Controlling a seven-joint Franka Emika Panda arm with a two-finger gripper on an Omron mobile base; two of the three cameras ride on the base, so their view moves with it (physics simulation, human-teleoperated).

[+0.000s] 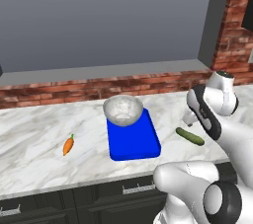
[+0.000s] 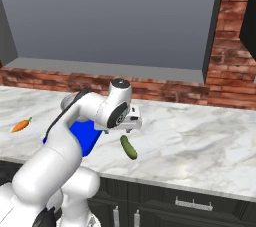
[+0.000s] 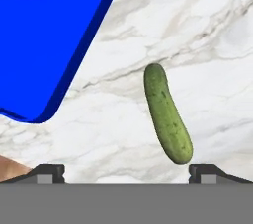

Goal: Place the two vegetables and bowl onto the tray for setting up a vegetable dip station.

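The tray [image 1: 133, 141] is a flat, bright blue rectangle with rounded corners, lying on the marble bench [image 1: 39, 139]. The bowl [image 1: 123, 110] sits on its far end, overlapping the far edge; it is round, deep and speckled grey-white, and its inside looks bare. The rest of the tray carries nothing.

The jaws [image 3: 126, 171] stand wide apart with nothing between them, hovering over the bench to the right of the tray. In the hand view the two dark fingertips [image 3: 47, 172] rise at the bottom, one at each side.

The cucumber [image 3: 167, 113] lies flat on the bench just ahead of the jaws and toward their right-hand tip, its near end close above that tip in the hand view. It is slim, dark green, with a faintly speckled skin and rounded ends. Its long axis runs roughly along the line of sight of the hand camera, leaning a little so that the far end sits nearer the middle of the jaws and the near end nearer the right tip. A rounded corner of the tray lies off to the left of the jaws, apart from the cucumber.

The carrot [image 1: 68, 145], small and orange with a green stem tip, lies on the bench well beyond the tray's far side from the jaws, stem end pointing toward the brick wall [image 1: 74, 90].
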